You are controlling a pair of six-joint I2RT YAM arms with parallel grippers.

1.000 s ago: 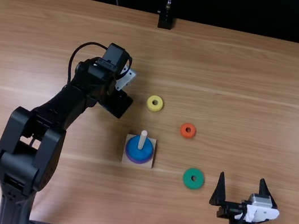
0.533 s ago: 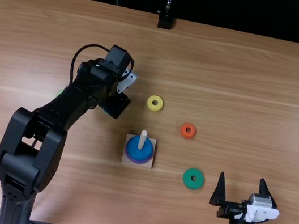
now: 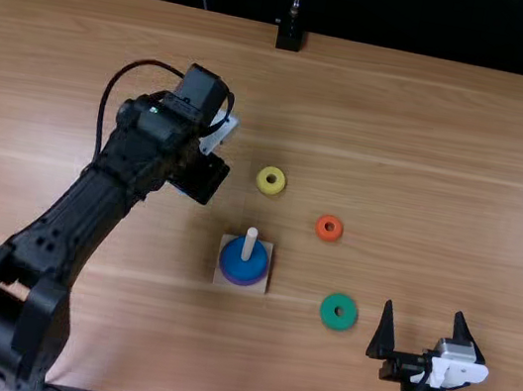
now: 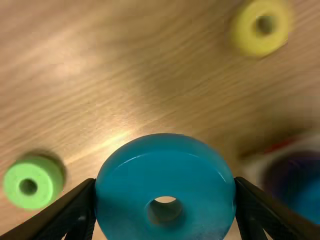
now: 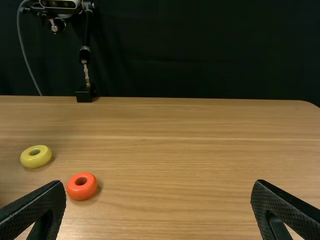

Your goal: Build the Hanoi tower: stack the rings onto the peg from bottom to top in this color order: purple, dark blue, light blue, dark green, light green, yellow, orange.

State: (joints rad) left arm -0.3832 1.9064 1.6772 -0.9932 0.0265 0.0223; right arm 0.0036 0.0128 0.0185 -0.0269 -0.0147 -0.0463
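Top view first, and in came the left arm (image 3: 78, 210), reaching up the table (image 3: 431, 144) with its gripper (image 3: 199, 177) raised beyond the base and short of the yellow ring (image 3: 269, 190). Centre stage, the wooden base (image 3: 268, 249) carried its upright peg (image 3: 249, 244), and what a start to the tower: purple ring (image 3: 241, 283) at the bottom, dark blue ring (image 3: 236, 265) right on top of it! The orange ring (image 3: 320, 230) lay flat between yellow and the dark green ring (image 3: 328, 313), all three off the peg. Over on the right, the right gripper (image 3: 424, 318) sat near the table's near edge, fingers wide apart, nothing between them.

Across to the left wrist view, and there was the catch! The left gripper (image 4: 165, 200) had the light blue ring (image 4: 165, 172) pinched by its sides, fingers parted just to the ring's width. The light green ring (image 4: 16, 182) lay apart from it on the wood, the yellow one well apart too.

Then the right wrist view: the right gripper (image 5: 159, 192) stood wide open and empty, with orange and yellow on the table beyond.
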